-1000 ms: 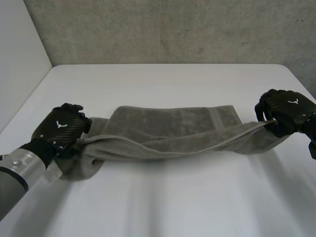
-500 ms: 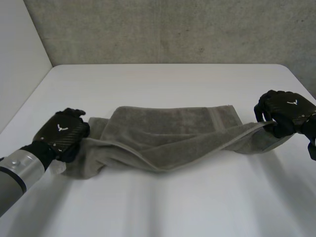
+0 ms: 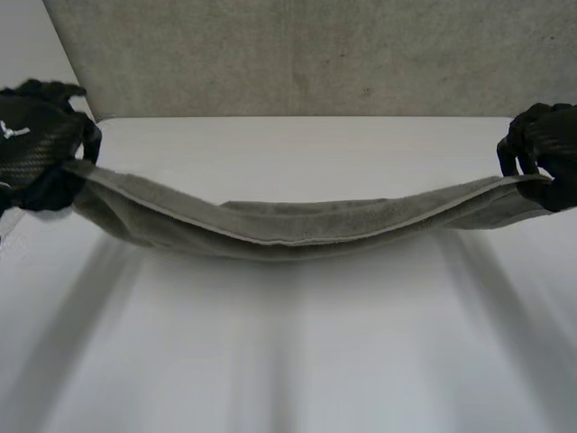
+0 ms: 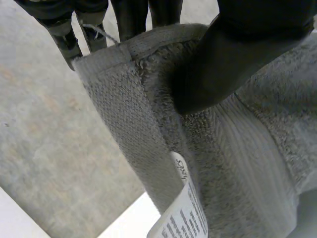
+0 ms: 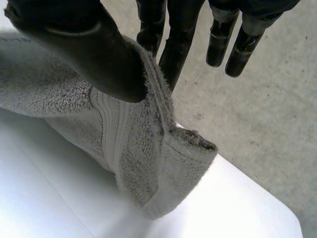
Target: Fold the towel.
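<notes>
The towel [image 3: 288, 230] stretches in a sagging band over the surface [image 3: 288, 361], the left hand [image 3: 38, 144] pinching its left end between thumb and fingers and the right hand [image 3: 545, 152] pinching its right end likewise, both held above the surface.

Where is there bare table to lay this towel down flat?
The white table is bare on the near side of the sagging towel, and again between it and the grey wall. Crowded along the towel's line, where the left hand and right hand pinch its ends.
</notes>
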Available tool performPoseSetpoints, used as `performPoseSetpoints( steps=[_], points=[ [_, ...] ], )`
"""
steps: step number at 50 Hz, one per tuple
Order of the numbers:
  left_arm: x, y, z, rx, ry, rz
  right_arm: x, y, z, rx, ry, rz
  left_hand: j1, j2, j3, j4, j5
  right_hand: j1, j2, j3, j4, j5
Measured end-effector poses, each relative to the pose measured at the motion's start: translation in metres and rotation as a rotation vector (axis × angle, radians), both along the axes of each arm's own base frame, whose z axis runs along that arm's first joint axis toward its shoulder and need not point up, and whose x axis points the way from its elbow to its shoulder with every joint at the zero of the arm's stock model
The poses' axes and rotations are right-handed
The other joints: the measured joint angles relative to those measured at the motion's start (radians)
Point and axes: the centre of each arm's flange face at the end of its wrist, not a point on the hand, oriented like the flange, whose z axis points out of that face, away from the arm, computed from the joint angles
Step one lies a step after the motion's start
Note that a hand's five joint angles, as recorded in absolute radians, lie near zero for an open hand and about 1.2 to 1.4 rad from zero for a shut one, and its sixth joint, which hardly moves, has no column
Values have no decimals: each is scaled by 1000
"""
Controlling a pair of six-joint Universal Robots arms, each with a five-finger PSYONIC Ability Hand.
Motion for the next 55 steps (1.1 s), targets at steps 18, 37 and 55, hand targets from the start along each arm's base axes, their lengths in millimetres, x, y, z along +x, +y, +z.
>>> performPoseSetpoints(
  steps=[18, 37, 55],
  points=[
    [3, -3, -5, 48, 49, 7, 8, 23, -13, 78, 200, 106, 0, 0, 0, 0, 0, 0, -1, 0, 0, 0],
    [-3, -59, -42, 210, 72, -35, 17, -30, -55, 144, 319, 117, 0, 0, 0, 0, 0, 0, -1, 0, 0, 0],
    [-40, -98, 120, -205, 456, -108, 63, -81, 115, -501, -330, 55, 3, 3, 0, 0, 0, 0, -1, 0, 0, 3]
  ],
)
